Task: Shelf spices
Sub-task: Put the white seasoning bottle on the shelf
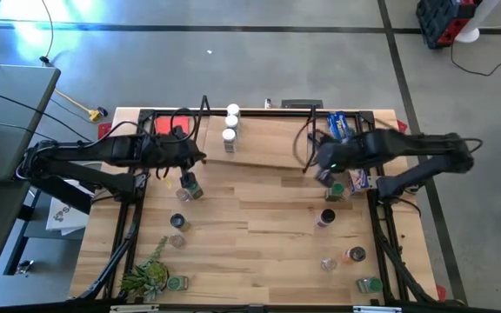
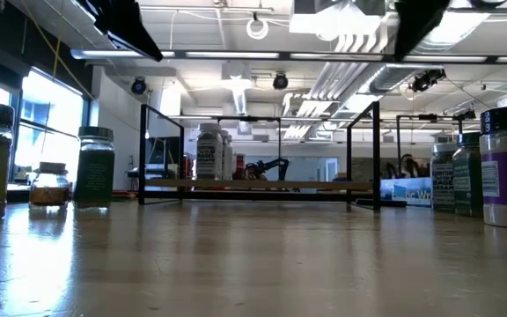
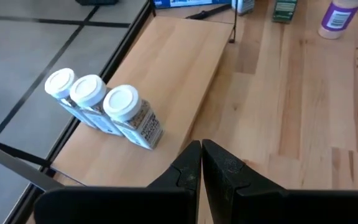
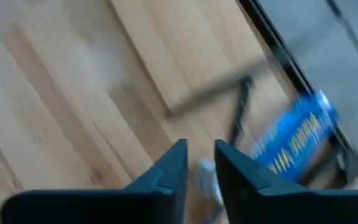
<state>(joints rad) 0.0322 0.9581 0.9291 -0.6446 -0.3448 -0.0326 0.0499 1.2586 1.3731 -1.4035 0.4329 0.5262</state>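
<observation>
The shelf (image 1: 268, 146) stands at the table's far side: a light wooden board with thin black wire uprights. Three white-topped spice jars (image 1: 230, 126) stand in a row on the board's left part (image 3: 92, 106). Other spice jars stand loose on the table: a few at the left (image 1: 178, 222) and several at the right (image 1: 327, 217). My left gripper (image 3: 202, 152) is shut and empty, hovering in front of the shelf, near the three jars (image 1: 200, 157). My right gripper (image 4: 201, 155) hovers over the shelf's right end (image 1: 313, 163), its fingers a narrow gap apart with nothing between them.
A long blue box (image 1: 339, 126) lies at the shelf's far right, and a flat red square (image 1: 168, 124) lies at its far left. A green plant (image 1: 146, 274) stands at the near left corner. A purple-labelled jar (image 1: 359, 180) stands below my right arm. The table's middle is bare wood.
</observation>
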